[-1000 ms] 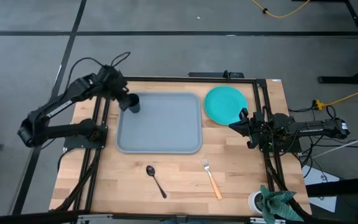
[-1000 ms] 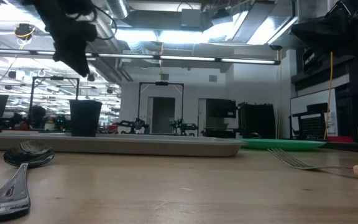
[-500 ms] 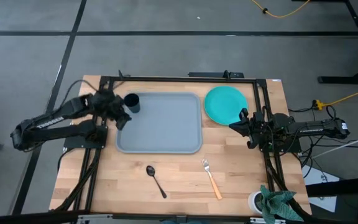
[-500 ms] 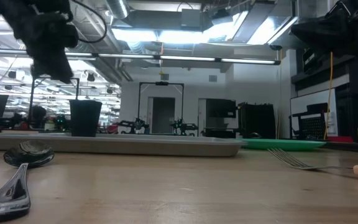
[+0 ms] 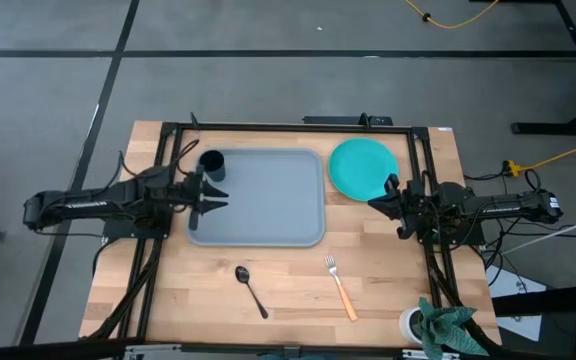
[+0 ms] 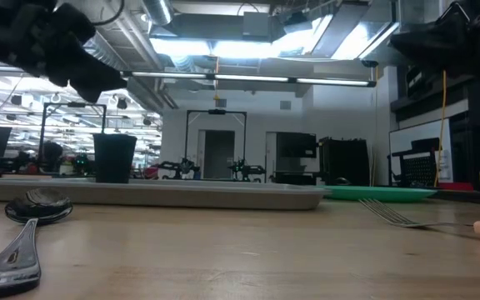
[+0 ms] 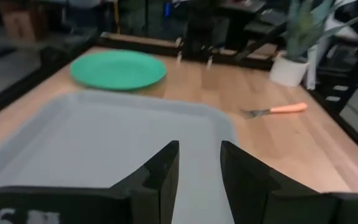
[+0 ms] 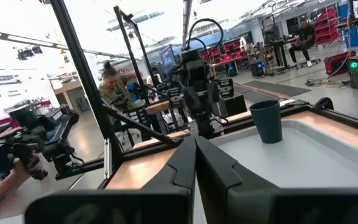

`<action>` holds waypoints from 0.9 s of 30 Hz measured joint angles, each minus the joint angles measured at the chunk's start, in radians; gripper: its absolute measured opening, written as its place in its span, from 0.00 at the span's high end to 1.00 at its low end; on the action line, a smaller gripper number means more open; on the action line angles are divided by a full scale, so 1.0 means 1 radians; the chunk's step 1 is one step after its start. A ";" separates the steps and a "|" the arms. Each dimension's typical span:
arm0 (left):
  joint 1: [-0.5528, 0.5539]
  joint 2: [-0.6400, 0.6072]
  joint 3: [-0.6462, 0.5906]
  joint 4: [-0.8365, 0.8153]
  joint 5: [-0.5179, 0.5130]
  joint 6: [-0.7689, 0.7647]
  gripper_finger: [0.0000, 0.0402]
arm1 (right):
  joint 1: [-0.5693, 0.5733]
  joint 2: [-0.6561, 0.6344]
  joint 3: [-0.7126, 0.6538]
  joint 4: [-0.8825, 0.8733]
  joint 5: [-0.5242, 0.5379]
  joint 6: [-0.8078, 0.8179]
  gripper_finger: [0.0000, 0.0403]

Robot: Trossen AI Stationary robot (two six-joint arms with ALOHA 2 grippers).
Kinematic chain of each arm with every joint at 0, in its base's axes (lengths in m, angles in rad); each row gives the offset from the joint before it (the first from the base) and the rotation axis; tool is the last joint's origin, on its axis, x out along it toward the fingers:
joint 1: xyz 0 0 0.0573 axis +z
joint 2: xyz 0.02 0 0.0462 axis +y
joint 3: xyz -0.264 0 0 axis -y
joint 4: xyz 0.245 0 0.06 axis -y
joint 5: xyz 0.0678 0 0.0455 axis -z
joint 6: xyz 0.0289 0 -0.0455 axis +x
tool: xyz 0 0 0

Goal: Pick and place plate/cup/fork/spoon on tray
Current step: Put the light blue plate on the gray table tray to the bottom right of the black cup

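- We see the cup (image 5: 211,165) standing upright in the far left corner of the tray (image 5: 268,215), free of any gripper.
- Our left gripper (image 5: 211,199) hovers over the tray's left edge, just near of the cup and apart from it; its fingers (image 7: 157,174) stand slightly apart with nothing between them.
- Our right gripper (image 5: 380,203) waits at the right side of the worktop (image 5: 288,285), beside the near edge of the plate (image 5: 362,167); its fingers (image 8: 185,162) are pressed together and hold nothing.
- The plate lies flat on the worktop just right of the tray's far right corner, outside the tray.
- The spoon (image 5: 250,289) lies on the worktop near of the tray, bowl toward the tray.
- The fork (image 5: 341,287) lies to the spoon's right, well apart from it, tines toward the tray.
- In the right wrist view we see a person (image 8: 114,87) in the room beyond the worktop.
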 joint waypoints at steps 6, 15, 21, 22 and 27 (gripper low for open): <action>-0.081 -0.032 -0.093 0.152 -0.001 0.000 0.73 | 0.000 0.000 0.000 -0.033 0.000 0.021 0.96; -0.271 -0.045 -0.102 0.165 -0.019 0.056 0.73 | 0.000 0.000 0.000 -0.044 0.000 0.048 0.96; -0.366 -0.046 -0.119 0.281 -0.098 0.120 0.73 | 0.000 0.000 0.000 -0.046 0.001 0.047 0.96; -0.375 -0.046 -0.136 0.312 -0.098 0.123 0.73 | 0.000 0.000 0.000 -0.047 0.001 0.047 0.96; -0.388 -0.048 -0.160 0.312 -0.127 0.116 0.73 | 0.000 0.000 0.000 -0.047 0.001 0.048 0.96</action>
